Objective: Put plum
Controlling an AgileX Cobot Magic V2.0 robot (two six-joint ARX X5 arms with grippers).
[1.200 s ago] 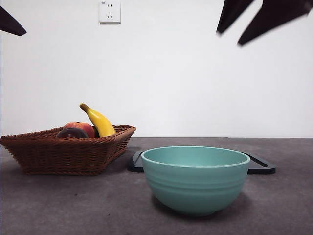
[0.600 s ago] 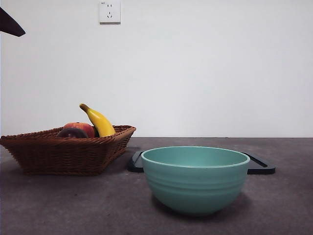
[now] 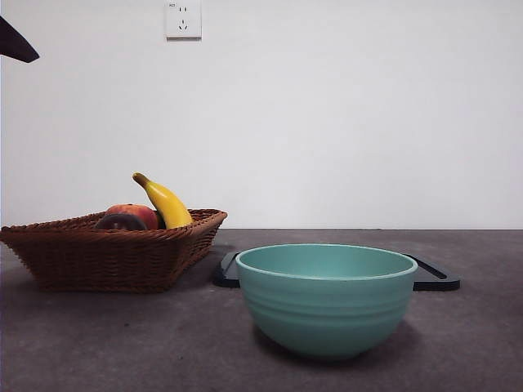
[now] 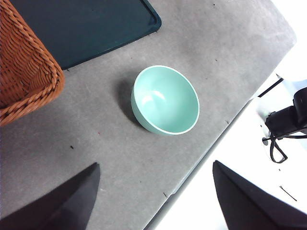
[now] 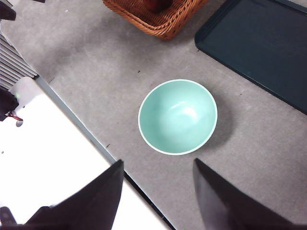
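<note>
The right tool (image 5: 156, 196) has lifted out of the front view, jaws spread and empty; the plum (image 3: 120, 221) sits untouched in the basket (image 3: 114, 257) left of the bowl (image 3: 327, 298). The left tool (image 4: 153, 201) waits, jaws spread.

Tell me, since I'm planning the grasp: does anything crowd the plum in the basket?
Yes. In the wicker basket, the plum lies in front of a red-orange fruit, with the banana beside them. Nothing covers it from above.
</note>
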